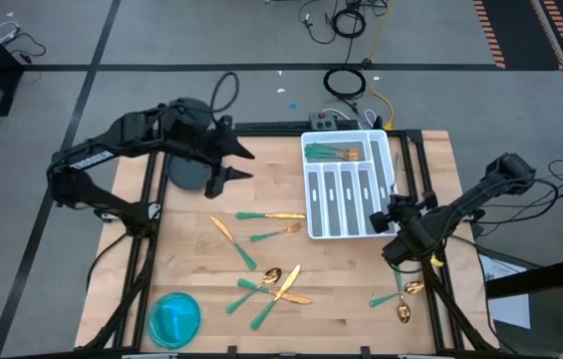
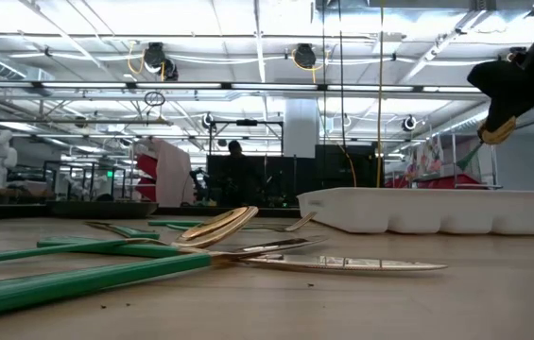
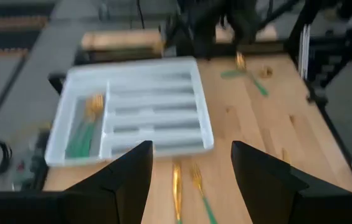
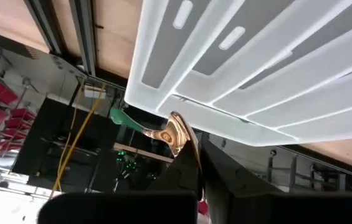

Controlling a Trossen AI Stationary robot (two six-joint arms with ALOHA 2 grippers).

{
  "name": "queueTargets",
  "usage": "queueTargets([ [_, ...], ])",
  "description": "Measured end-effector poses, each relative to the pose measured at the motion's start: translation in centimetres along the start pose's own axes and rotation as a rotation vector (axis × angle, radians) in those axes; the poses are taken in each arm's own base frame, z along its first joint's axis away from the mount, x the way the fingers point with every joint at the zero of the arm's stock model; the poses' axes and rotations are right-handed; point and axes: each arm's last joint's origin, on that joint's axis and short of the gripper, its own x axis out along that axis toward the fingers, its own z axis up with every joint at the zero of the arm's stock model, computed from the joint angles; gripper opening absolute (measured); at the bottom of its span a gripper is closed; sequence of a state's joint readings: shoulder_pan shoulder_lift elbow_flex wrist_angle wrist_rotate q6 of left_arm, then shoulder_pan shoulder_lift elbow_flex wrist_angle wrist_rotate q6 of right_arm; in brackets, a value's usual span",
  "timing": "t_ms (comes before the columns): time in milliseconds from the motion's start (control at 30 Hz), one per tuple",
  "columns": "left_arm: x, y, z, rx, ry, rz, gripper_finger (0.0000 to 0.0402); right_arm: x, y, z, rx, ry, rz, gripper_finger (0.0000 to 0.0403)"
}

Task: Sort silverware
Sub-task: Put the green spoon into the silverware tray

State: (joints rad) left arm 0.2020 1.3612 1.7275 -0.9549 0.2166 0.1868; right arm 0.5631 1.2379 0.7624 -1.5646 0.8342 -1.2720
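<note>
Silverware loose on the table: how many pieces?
8 silverware pieces. Three lie spread left of the tray, three cross in a pile nearer the blue plate, two cross by the right gripper. Overlaps may hide another.

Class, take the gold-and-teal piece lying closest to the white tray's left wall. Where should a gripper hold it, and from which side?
Probably the teal handle, from straight above, fingers across it: the piece lies flat on the table, with bare wood either side.

Held utensil's head (image 4: 174, 134) partly hidden behind right fingers, tray (image 4: 275, 74) cropped (far end)
</note>
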Motion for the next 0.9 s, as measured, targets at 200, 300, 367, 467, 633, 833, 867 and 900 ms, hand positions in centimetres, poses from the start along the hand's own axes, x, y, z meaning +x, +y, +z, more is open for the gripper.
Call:
queueTargets([
  [200, -0.9, 0.0, 1.6, 0.091, -0.175, 0.023, 0.0225, 0.0, -0.6, 0.2, -0.022, -0.005, -0.030, 0.0000],
  [300, -0.9, 0.0, 1.7, 0.110, -0.192, 0.024, 0.0225, 0.0, -1.2, 0.4, -0.035, -0.024, -0.078, 0.0000],
  [367, -0.6, 0.1, 1.7, 0.108, -0.187, 0.022, 0.0225, 0.0, -1.6, 0.5, -0.045, -0.037, -0.106, 0.0000],
  [467, -0.3, 0.1, 1.6, 0.094, -0.165, 0.017, 0.0225, 0.0, -1.6, 0.6, -0.052, -0.118, -0.095, 0.0000],
  [633, -0.3, 0.1, 1.2, 0.087, -0.135, 0.010, 0.0225, 0.8, -1.3, 0.9, -0.117, -0.160, -0.048, 0.0000],
  [833, 0.9, 0.0, 0.2, 0.076, -0.082, -0.006, 0.0225, 1.6, -1.1, 1.3, -0.148, -0.192, -0.014, 0.0000],
  [867, 1.0, 0.0, 0.1, 0.075, -0.075, -0.007, 0.0225, 1.8, -1.1, 1.4, -0.156, -0.194, -0.013, 0.0000],
  [900, 1.0, 0.0, 0.1, 0.074, -0.073, -0.008, 0.0225, 1.9, -1.2, 1.4, -0.157, -0.195, -0.018, 0.0000],
])
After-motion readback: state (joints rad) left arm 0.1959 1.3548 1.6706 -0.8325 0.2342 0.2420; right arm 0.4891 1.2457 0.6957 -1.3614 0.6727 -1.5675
